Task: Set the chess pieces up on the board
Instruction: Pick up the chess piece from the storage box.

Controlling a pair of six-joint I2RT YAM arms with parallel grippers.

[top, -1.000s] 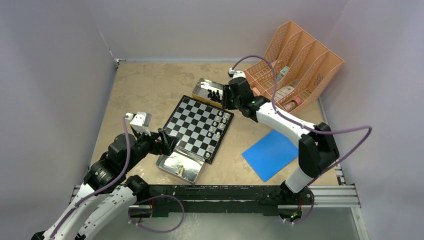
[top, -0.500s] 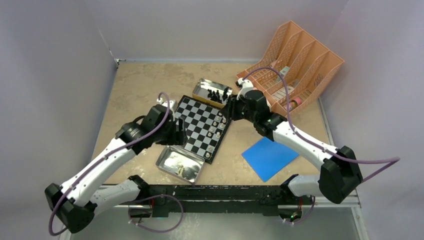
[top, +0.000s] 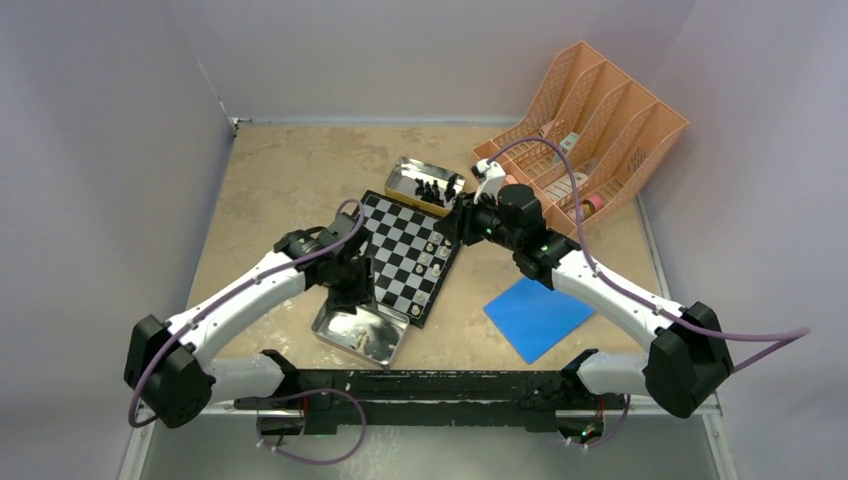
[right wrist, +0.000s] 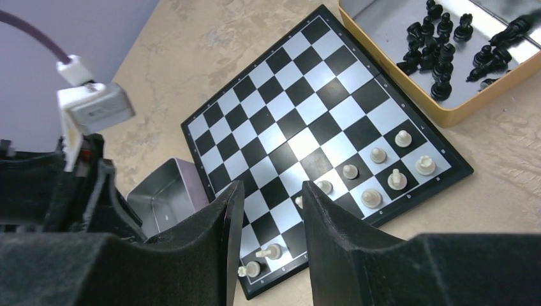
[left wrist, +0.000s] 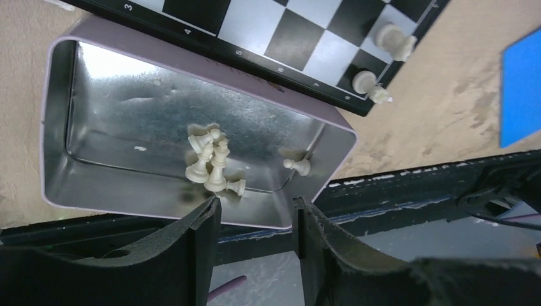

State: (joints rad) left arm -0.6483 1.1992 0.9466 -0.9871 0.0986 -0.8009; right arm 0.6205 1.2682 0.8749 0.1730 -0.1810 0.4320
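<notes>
White pieces (right wrist: 349,171) line one board (right wrist: 300,121) edge, black pieces (right wrist: 440,64) in a tin (right wrist: 446,115).

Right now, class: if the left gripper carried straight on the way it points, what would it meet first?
The left gripper would most likely meet the white pieces clustered in the tin. Depth is unclear, so the tin's near wall might come first.

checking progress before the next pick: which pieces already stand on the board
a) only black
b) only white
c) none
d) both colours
b: the white chess pieces stand along one edge of the board, while the black ones all lie in the gold-rimmed tin.
</notes>
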